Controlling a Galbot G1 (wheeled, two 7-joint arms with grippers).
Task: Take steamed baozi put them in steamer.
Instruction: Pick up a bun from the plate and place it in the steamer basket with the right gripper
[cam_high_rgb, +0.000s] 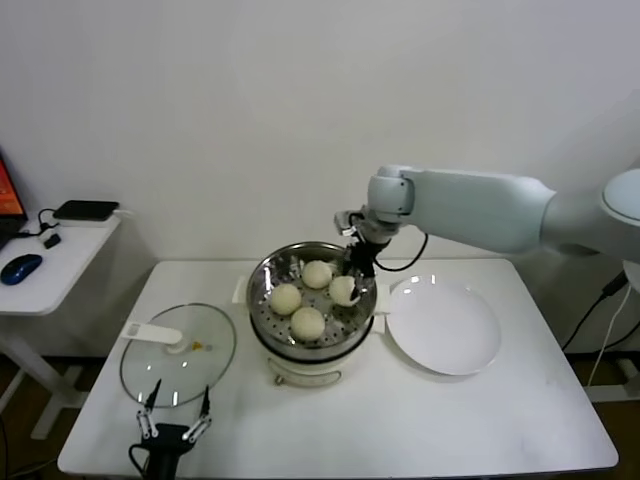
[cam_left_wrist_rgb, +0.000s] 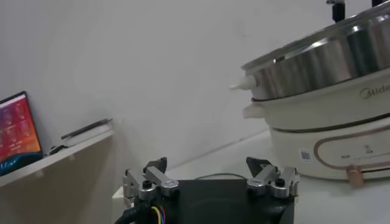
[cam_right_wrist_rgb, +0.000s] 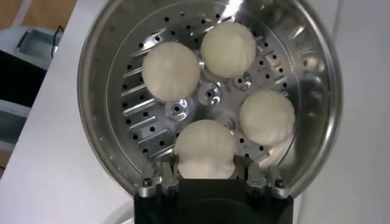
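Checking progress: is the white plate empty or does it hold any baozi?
Empty. The white plate is bare; all four baozi sit in the steamer.

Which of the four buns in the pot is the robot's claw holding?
The bun on the plate's side of the steamer. It sits between the right gripper fingers; the other three lie free on the perforated tray.

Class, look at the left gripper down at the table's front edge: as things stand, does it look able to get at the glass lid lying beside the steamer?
Probably yes. The left gripper sits open just in front of the glass lid, with nothing between them; the right gripper is busy inside the steamer.
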